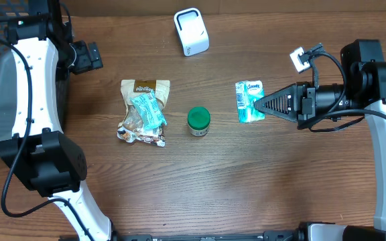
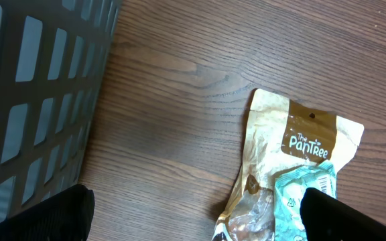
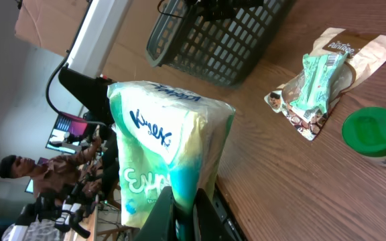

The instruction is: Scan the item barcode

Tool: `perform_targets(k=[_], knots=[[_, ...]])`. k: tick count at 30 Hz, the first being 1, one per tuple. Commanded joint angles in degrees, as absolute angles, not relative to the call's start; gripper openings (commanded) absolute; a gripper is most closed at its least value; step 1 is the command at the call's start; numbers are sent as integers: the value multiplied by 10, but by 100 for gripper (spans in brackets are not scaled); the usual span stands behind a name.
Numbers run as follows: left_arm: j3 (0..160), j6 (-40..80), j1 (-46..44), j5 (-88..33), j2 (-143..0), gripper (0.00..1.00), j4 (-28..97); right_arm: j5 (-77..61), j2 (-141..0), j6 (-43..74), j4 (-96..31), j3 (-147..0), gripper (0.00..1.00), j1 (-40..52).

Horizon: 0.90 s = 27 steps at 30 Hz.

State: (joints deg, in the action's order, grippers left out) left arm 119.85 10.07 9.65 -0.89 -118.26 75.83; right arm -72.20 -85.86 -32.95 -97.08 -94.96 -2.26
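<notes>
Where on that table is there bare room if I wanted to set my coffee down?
The table is bare along its near edge, in front of the snack bag, green-lidded jar and tissue pack. Also free: right of the white scanner. The middle row is crowded.

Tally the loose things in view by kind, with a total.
bags and packs: 3 (snack bag, teal packet, tissue pack)
jar: 1
scanner: 1
basket: 1
total: 6
</notes>
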Motion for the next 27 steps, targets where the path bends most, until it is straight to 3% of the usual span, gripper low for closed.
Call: perform_targets(k=[1,27], knots=[[1212,90,97,-11,-1183,100,758,-736,-849,-328,-971,-961,4,-23],[1212,90,97,-11,-1183,99,758,-733,-849,-324,-971,-961,4,-3]])
